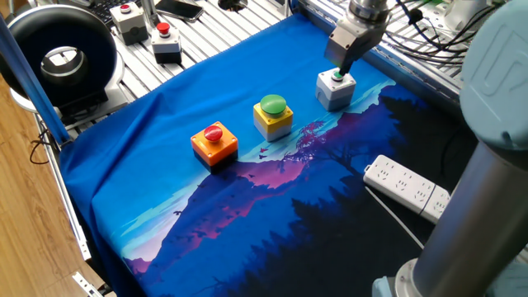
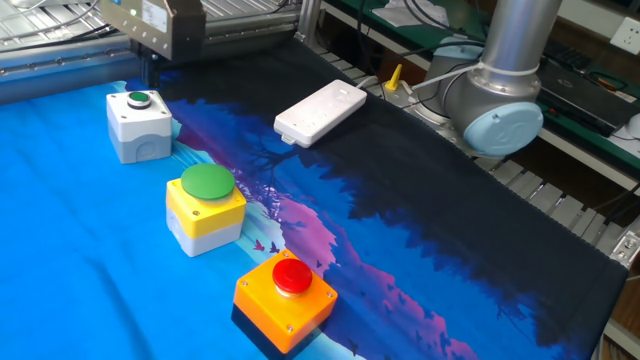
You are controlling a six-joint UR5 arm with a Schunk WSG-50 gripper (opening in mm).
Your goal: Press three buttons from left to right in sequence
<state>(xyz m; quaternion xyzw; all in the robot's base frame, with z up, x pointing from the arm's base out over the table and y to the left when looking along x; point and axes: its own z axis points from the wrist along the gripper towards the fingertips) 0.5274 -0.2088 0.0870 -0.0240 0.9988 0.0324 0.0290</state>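
Observation:
Three button boxes stand in a diagonal row on the blue cloth. The orange box with red cap (image 1: 214, 142) is at the left, the yellow box with large green cap (image 1: 273, 117) in the middle, and the grey-white box with small green cap (image 1: 336, 88) at the right. They also show in the other fixed view: orange (image 2: 285, 293), yellow (image 2: 205, 208), grey-white (image 2: 138, 124). My gripper (image 1: 341, 64) hangs just above the small green cap, clear of it. In the other fixed view the gripper (image 2: 151, 72) is above and behind the grey-white box. No gap between the fingertips shows.
A white power strip (image 1: 407, 186) lies on the cloth's dark side, also seen in the other fixed view (image 2: 320, 110). A grey box (image 1: 128, 20) and a black box (image 1: 166, 43) with red caps sit on the metal table at back left, near a black round device (image 1: 58, 56).

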